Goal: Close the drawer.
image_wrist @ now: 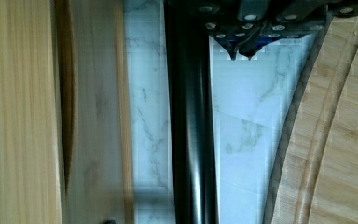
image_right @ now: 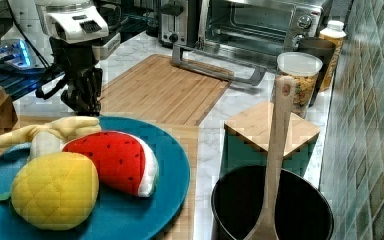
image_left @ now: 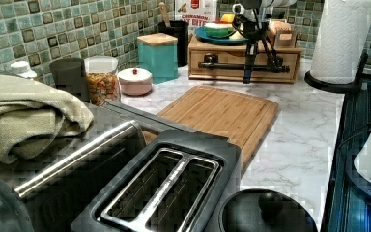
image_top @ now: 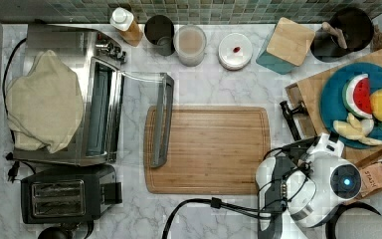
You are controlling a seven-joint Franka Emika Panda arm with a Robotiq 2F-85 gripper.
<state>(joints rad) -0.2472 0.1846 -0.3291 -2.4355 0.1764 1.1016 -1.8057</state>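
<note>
Scene: a marble table [image_top: 214, 84] with kitchen items along a green tiled wall.

Drawer [image_top: 295, 95]: set in a light bamboo box [image_left: 244, 50] at the top view's right. Its front stands only a little way out of the box, with a thin dark slit between the two in the wrist view.

Handle [image_wrist: 191, 140]: a black bar fixed across the drawer front, running parallel to it and standing off it, so that the marble shows between bar and front.

End effector [image_wrist: 243, 52]: it points down in front of the drawer, on the side of the handle facing the cutting board [image_top: 209, 149]. In the wrist view the two fingertips lie together with nothing between them, just beside the bar. Contact with the bar cannot be judged.

Arm [image_top: 323, 184]: white, over the table at the top view's lower right, its dark wrist reaching towards the drawer front.

On the box: a blue plate [image_top: 333, 89] with a soft toy watermelon slice [image_right: 115, 160], a yellow toy fruit [image_right: 55, 190] and a toy banana [image_right: 55, 130].

Cutting board: flat, with rounded corners, near the middle of the table, between the drawer and the toaster oven [image_top: 99, 99].

Toaster oven: silver, its glass door [image_top: 161, 119] folded down, with a cloth [image_top: 42, 99] on top.

Black toaster [image_top: 64, 196]: just beside the oven, at the top view's lower left.
</note>
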